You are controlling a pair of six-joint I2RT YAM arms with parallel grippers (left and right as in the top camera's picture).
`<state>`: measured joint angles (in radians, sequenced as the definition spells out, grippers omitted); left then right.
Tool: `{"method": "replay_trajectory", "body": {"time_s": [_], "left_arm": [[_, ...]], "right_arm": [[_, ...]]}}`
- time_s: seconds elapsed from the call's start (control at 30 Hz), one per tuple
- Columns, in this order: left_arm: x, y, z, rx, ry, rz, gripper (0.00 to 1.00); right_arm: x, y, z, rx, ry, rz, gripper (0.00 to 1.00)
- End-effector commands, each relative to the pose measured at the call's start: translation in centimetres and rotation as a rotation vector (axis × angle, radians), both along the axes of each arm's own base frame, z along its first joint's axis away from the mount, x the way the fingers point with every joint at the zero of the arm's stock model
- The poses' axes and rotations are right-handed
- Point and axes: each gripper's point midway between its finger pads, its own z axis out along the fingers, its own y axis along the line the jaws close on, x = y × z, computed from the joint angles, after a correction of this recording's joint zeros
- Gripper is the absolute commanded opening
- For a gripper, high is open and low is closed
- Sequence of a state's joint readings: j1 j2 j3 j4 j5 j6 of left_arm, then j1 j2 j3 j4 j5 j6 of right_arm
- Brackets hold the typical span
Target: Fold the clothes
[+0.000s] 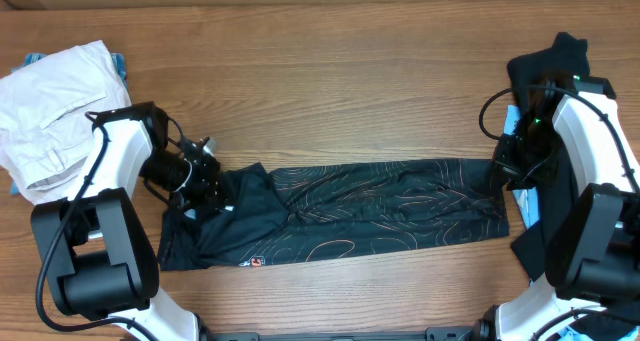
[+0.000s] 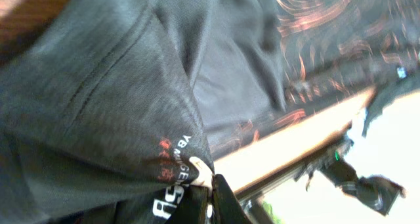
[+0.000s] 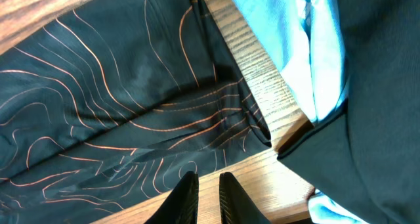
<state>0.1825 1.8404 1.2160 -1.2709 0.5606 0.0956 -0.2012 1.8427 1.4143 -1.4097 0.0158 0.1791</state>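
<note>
Black jersey (image 1: 380,206) runs left-to-right along the bench (image 1: 330,91); left gripper (image 1: 210,184) pinches its left end, right gripper (image 3: 209,198) (nearly closed, empty) sits at its right end.

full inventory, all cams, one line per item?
jersey: 1, black with orange lines, stretched across table centre
trousers: 1, off-white, crumpled, far left corner
garment: 1, black, right edge
cloth: 1, light blue, with the garment
table: 1, brown wood
left gripper: 1, black, shut on jersey's left end
right gripper: 1, black, at jersey's right edge, grip unclear
</note>
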Motion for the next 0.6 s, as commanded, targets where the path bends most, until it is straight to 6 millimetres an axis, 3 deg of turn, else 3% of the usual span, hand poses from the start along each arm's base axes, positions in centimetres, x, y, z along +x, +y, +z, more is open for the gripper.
{"method": "replay_trajectory", "body": {"time_s": [0.0, 0.17, 0.33, 0.47, 0.57], "left_arm": [[0.4, -1.2, 1.3, -0.093, -0.089, -0.089, 0.04], [0.8, -1.0, 1.1, -0.084, -0.11, -0.091, 0.04], [0.9, 1.4, -0.6, 0.097, -0.05, -0.037, 0.04], [2.7, 3.5, -1.7, 0.238, -0.061, 0.062, 0.04], [5.6, 4.9, -1.1, 0.313, -0.149, 0.101, 0.04]], "right_arm": [[0.3, -0.3, 0.4, -0.015, -0.026, 0.004, 0.15], [0.3, -0.3, 0.4, -0.014, -0.027, 0.008, 0.15], [0.3, -0.3, 0.4, -0.011, -0.027, 0.022, 0.15], [0.3, -0.3, 0.4, -0.011, -0.027, 0.022, 0.15], [0.3, -0.3, 0.4, -0.011, -0.027, 0.022, 0.15]]}}
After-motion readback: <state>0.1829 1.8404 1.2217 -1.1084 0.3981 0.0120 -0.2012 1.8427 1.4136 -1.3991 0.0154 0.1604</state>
